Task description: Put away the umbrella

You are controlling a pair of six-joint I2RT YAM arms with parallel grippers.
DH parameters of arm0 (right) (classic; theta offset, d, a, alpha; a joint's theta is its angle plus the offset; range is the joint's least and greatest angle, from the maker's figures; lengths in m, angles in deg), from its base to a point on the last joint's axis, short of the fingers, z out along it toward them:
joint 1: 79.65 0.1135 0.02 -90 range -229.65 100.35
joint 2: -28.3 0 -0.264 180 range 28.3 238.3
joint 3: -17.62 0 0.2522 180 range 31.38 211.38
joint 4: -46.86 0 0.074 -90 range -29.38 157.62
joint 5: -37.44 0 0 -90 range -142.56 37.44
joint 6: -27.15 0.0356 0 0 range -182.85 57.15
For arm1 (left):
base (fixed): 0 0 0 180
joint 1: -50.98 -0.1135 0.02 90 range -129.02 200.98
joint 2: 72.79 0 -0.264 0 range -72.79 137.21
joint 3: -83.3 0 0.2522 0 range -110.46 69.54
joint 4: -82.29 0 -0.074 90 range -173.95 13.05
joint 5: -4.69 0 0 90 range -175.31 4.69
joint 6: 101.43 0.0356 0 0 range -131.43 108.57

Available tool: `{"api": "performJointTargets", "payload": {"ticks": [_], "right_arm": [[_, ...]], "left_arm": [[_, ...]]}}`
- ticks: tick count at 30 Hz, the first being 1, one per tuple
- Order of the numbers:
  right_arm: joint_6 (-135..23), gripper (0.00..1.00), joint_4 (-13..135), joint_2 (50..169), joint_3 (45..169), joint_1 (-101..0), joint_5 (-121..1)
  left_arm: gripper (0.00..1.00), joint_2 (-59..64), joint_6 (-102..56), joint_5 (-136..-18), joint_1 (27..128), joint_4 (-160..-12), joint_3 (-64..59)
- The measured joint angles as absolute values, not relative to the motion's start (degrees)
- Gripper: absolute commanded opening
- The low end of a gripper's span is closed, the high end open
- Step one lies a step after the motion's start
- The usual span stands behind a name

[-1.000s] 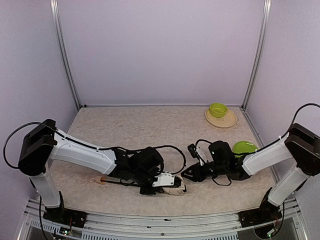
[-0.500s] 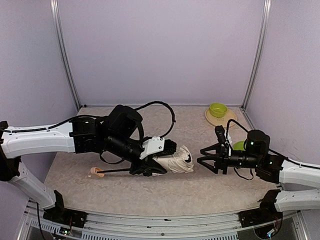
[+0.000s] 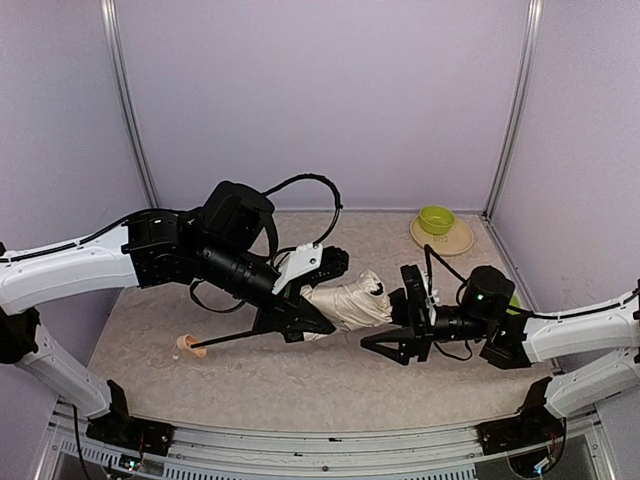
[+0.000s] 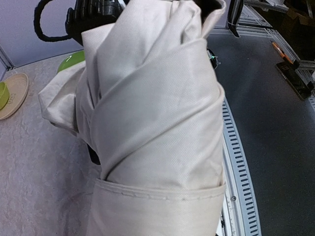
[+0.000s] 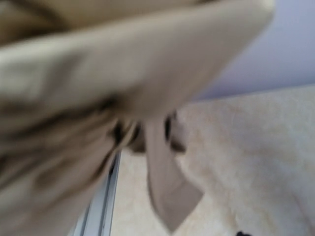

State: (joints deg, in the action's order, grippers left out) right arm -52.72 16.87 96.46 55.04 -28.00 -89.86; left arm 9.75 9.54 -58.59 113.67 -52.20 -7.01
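My left gripper (image 3: 290, 318) is clamped on the umbrella (image 3: 345, 303), held over the front middle of the table (image 3: 250, 250). Handle (image 3: 187, 345) points front-left, low; can't tell if it touches. My right gripper (image 3: 388, 322) has jaws apart, just beside the canopy end. Canopy is collapsed and bunched. Shaft (image 3: 230, 338) looks extended, strap (image 5: 167, 196) hangs loose. Probably left: shorten the shaft, wrap, stow.

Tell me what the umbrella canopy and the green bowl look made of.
The canopy looks like matte cream woven fabric: a fine weave, soft folds and a stitched hem show. The bowl is smooth lime green, perhaps plastic or glazed ceramic; it is too small to tell.
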Motion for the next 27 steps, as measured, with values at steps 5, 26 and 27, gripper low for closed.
{"api": "performJointTargets", "payload": {"ticks": [5, 26, 27], "right_arm": [[-50.95, 0.67, 8.02, 103.5, 56.09, -26.49, -87.67], [-49.51, 0.0, -2.78, 111.8, 59.35, -23.01, -82.73], [-49.6, 0.0, -2.19, 110.64, 58.65, -23.01, -81.79]], "left_arm": [[0.0, 9.75, 8.25, -57.12, 113.65, -52.36, -7.01], [0.0, 9.69, 5.36, -55.09, 112.65, -55.42, -6.77], [0.0, 9.58, 5.21, -55.11, 112.39, -55.66, -6.46]]}}
